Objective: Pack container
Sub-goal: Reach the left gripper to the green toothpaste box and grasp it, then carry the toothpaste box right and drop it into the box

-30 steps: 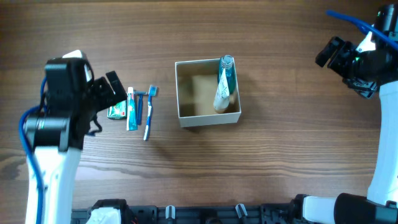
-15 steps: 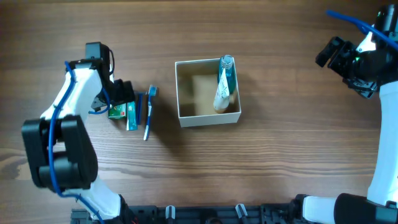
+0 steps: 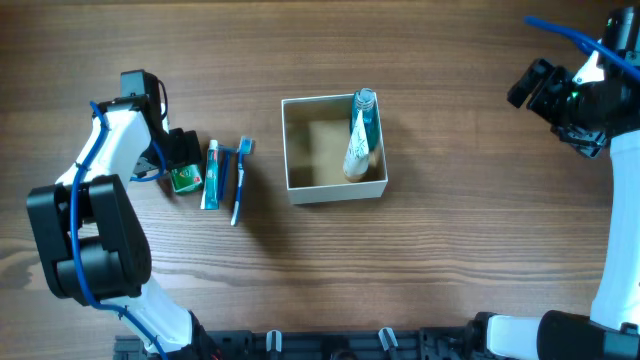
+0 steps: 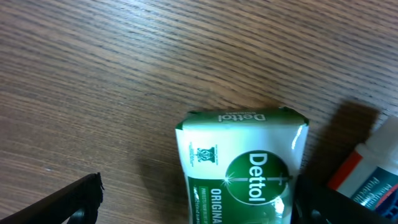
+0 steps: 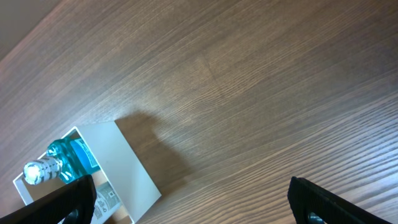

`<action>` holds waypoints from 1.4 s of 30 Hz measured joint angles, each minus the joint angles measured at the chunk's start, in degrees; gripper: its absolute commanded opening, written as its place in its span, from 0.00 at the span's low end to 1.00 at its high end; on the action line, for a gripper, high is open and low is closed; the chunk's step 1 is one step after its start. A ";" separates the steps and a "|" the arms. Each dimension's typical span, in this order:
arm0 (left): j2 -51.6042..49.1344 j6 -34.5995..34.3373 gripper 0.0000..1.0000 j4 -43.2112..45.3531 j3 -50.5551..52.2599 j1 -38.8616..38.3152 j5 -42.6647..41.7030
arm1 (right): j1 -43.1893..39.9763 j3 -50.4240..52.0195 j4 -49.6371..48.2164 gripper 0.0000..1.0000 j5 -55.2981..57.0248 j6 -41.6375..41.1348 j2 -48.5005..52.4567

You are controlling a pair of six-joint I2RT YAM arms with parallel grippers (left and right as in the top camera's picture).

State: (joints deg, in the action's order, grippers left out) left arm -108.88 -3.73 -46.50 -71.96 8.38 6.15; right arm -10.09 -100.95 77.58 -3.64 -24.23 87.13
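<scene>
The left pincer gapes wide around a green soap packet marked "Dettol". Just beside it lie a toothpaste tube and a toothbrush. The container sits at the middle of the bench, with a blue bottle leaning inside. The right pincer hangs spread at the far right.
</scene>
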 measured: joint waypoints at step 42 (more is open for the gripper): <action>13.86 -18.12 0.60 7.65 -4.57 -37.18 -15.21 | 0.00 0.00 -0.04 1.00 -0.02 0.00 0.00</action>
State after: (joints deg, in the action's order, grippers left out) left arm -95.02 -21.85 -38.85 -76.53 -28.80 -9.06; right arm -10.09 -100.95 77.54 -3.66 -24.23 87.13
